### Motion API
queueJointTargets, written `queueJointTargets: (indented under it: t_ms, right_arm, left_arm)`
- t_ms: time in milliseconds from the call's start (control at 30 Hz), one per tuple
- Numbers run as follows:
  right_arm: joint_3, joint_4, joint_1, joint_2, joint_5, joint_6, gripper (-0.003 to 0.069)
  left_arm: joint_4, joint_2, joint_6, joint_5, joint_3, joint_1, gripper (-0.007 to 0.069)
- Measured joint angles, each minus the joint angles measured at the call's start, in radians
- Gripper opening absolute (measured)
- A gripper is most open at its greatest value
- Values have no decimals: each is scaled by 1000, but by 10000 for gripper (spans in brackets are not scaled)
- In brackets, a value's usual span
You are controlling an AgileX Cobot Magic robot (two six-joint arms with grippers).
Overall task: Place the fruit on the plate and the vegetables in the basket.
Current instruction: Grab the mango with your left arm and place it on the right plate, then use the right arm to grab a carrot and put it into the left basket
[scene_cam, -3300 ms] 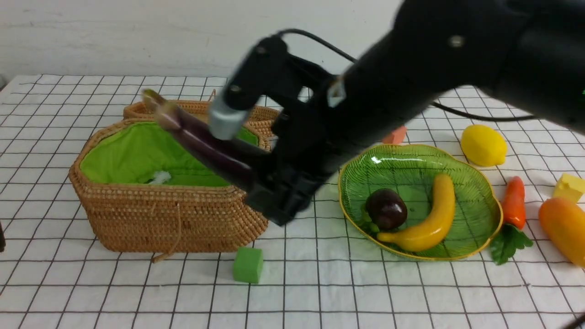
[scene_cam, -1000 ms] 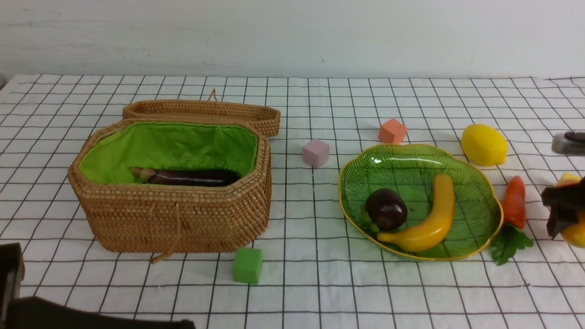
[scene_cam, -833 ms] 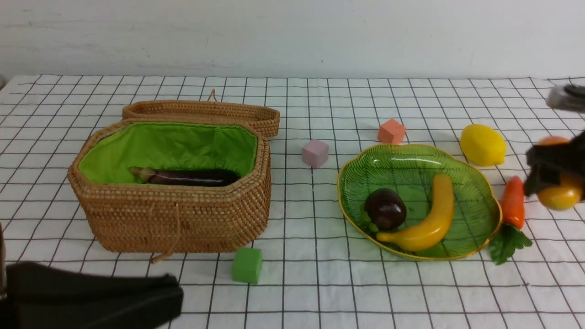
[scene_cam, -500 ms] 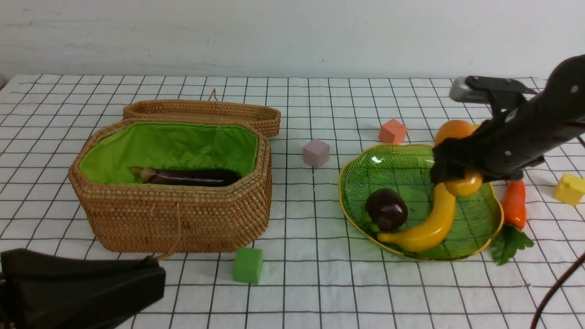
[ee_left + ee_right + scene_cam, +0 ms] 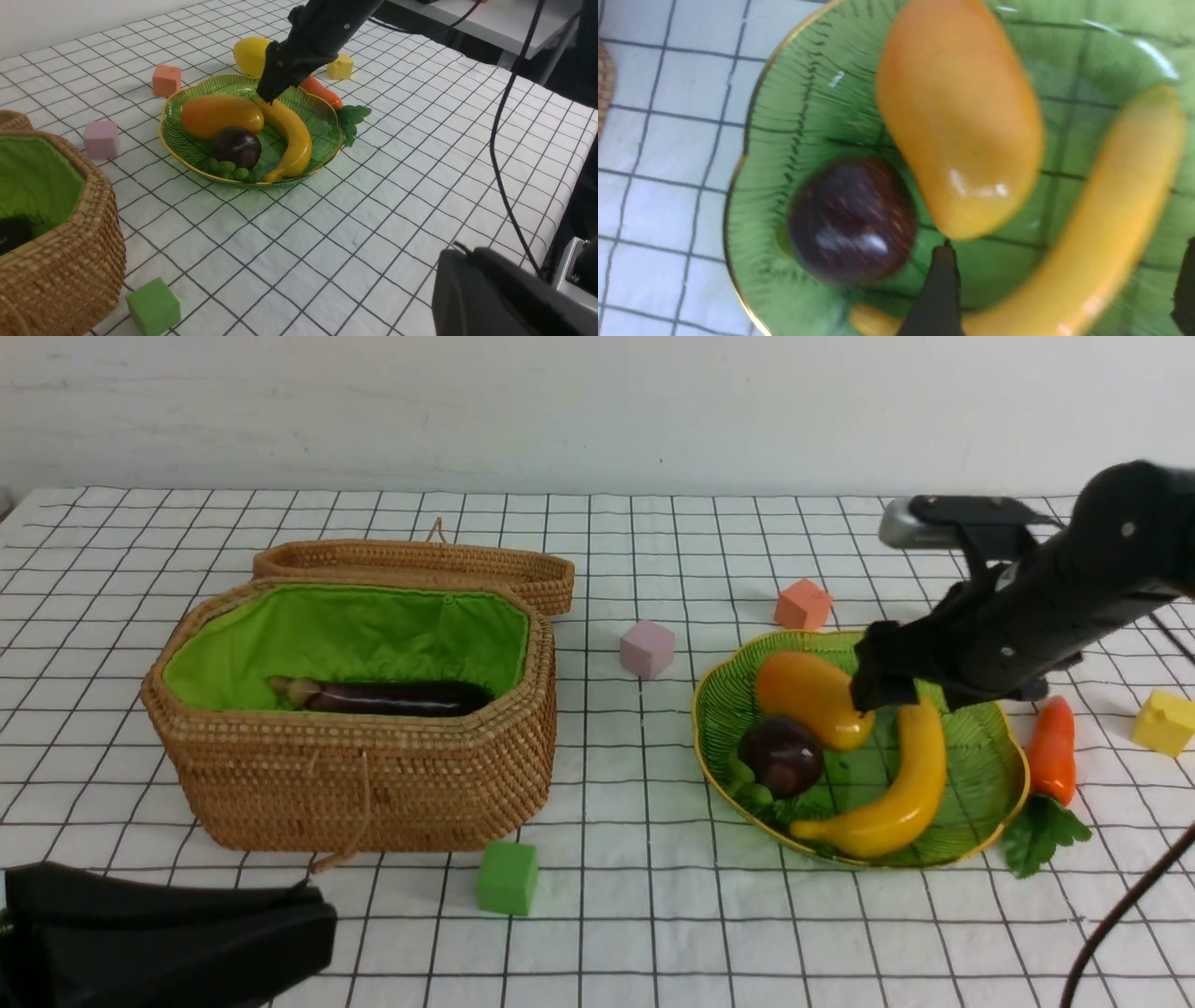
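The green glass plate [image 5: 971, 737] holds four kinds of fruit: an orange-yellow mango [image 5: 810, 697], a dark-purple mangosteen [image 5: 782, 754], a banana [image 5: 892, 784] and green grapes. My right gripper [image 5: 870, 689] hovers over the plate's middle, open, its fingers [image 5: 938, 289] wide apart above the banana [image 5: 1106, 224] with nothing held. The mango [image 5: 962, 116] lies free beside the mangosteen [image 5: 852, 219]. The lemon [image 5: 250, 55] sits behind the plate, hidden by the arm in the front view. A carrot [image 5: 1052, 761] lies right of the plate. The eggplant [image 5: 383, 697] rests in the basket [image 5: 355, 775]. My left gripper [image 5: 308, 929] is raised at the front left, shut.
Small cubes lie around: green [image 5: 507, 877] in front of the basket, pink [image 5: 646, 649] between basket and plate, orange [image 5: 802, 604] behind the plate, yellow [image 5: 1162, 721] at the far right. The basket lid [image 5: 411, 565] lies open behind it. The right arm's cable [image 5: 1120, 905] hangs at the right.
The right gripper carried the mango from the far right over the plate and let it go; it now lies in the plate. Banana and mangosteen shifted slightly. The left arm moved to front left.
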Motion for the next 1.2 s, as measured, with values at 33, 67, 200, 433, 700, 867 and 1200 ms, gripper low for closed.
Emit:
queueJointTargets:
  t_ms: [33,67,200,433,700,867,1200]
  right_arm:
    - [-3,-25,-19,-20,24,33,598]
    - [-4,-58,-44,-45,52,75,573]
    - [-4,-149,-189,-78,138,292,489]
    - [-8,-94,-281,61,68,372,491]
    - [-117,-61,-281,256,24,365,556]
    - [-149,-53,-281,314,34,362,558]
    - [-168,-66,-281,341,45,358,449]
  left_arm:
    - [0,0,0,0,0,0,-13]
    - [0,0,0,0,0,0,-13]
    - [0,0,38,-6,0,0,-13]
    - [0,0,111,-77,0,0,-13]
    - [0,0,121,-90,0,0,-13]
    - [0,0,121,-98,0,0,-13]
    - [0,0,121,-103,0,0,-13]
